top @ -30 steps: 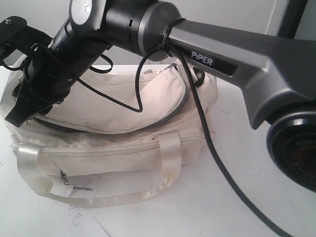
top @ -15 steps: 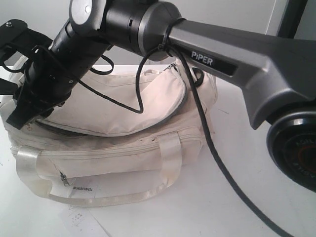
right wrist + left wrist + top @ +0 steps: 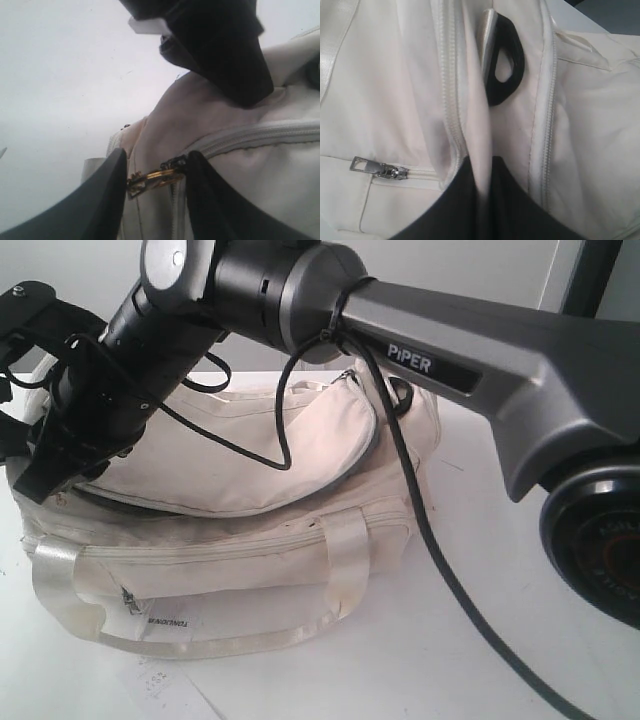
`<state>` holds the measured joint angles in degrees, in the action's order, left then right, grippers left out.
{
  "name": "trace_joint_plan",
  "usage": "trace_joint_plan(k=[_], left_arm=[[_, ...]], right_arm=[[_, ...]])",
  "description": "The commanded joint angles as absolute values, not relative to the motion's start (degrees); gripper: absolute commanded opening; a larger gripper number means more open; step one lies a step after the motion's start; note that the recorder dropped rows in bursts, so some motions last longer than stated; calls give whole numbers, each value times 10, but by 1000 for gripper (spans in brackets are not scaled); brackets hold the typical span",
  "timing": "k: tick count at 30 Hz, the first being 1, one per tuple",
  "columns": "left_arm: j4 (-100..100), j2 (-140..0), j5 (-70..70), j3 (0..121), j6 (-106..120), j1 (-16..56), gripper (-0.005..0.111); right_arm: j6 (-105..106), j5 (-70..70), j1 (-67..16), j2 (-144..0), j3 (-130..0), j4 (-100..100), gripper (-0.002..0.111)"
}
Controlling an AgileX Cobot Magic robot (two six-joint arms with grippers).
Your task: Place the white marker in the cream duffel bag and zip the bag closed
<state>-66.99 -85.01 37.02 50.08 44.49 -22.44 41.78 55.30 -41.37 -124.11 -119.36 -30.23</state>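
Bag: sits on white worktop, front pocket side toward exterior camera. Cream fabric, shiny handle looping down the front, paper tag low on the front. Top flap humped up, grey zip curving round its right end, dark gap under flap's front edge toward left end.

Marker: not visible in any view, place cannot be told.

Right arm: reaches from right edge across bag top to its left end, black cable dangling over the fabric.

Right jaws: part-way closed, seen in wrist view with gold zip tab lying crosswise in the gap. Tab end against one finger, slider end against the other; looks pinched between them.

Left jaws: closed down on a thin fold of bag fabric, dark fingers pressing it from both sides. Zip tape running just beside that fold. Black D-ring farther along the same seam. Silver pull off to one side on a lower zip, untouched.
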Motion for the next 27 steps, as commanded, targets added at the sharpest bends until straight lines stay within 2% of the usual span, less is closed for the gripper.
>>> trace_joint_plan(k=[1, 27], left_arm=[[-684, -851, 376, 497, 450, -220, 0], [-693, -851, 342, 497, 446, -221, 0]], right_arm=[[408, 596, -417, -1234, -1194, -311, 0], [416, 695, -422, -1209, -1194, -309, 0]])
